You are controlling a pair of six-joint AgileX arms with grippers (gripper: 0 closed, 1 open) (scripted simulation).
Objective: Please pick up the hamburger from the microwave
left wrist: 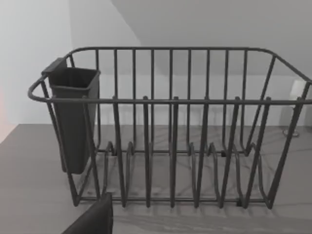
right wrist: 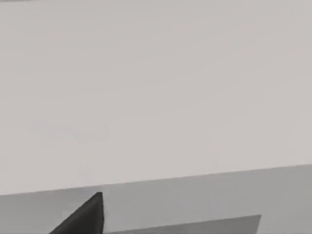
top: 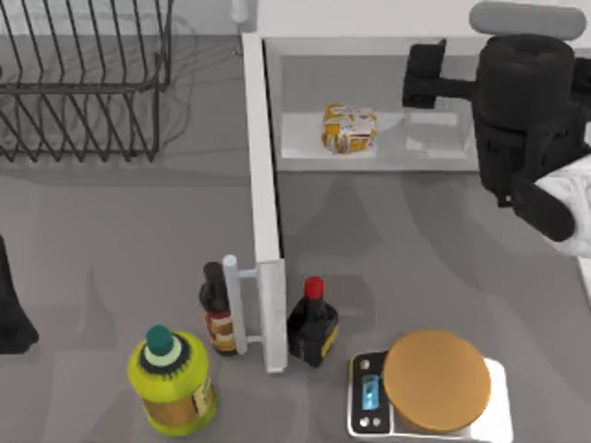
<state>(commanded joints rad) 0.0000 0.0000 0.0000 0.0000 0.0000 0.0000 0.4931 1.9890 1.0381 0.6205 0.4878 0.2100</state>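
One hamburger (top: 349, 128) lies alone on the pale floor of the microwave (top: 369, 55) cavity, toward its left side, touching nothing. The microwave stands at the table's (top: 416, 249) far edge with its single door (top: 265, 240) swung out toward the near edge. Three bottles stand near that door's free end: a green-capped yellow one (top: 172, 379) by the near edge, a slim dark one (top: 218, 309) just left of the door, and a red-capped dark one (top: 313, 322) just right of it. One scale (top: 427, 386) with a tan disc sits at the near edge, right of them. One black wire rack (left wrist: 170, 131) fills the far left corner, a dark cup (left wrist: 73, 117) hung on it.

The right gripper (top: 425, 74) is outside the cavity, right of the hamburger and apart from it; the arm's bulk hides its fingers, so I cannot tell their spread. The left arm (top: 11, 305) is cut off at the table's left edge.
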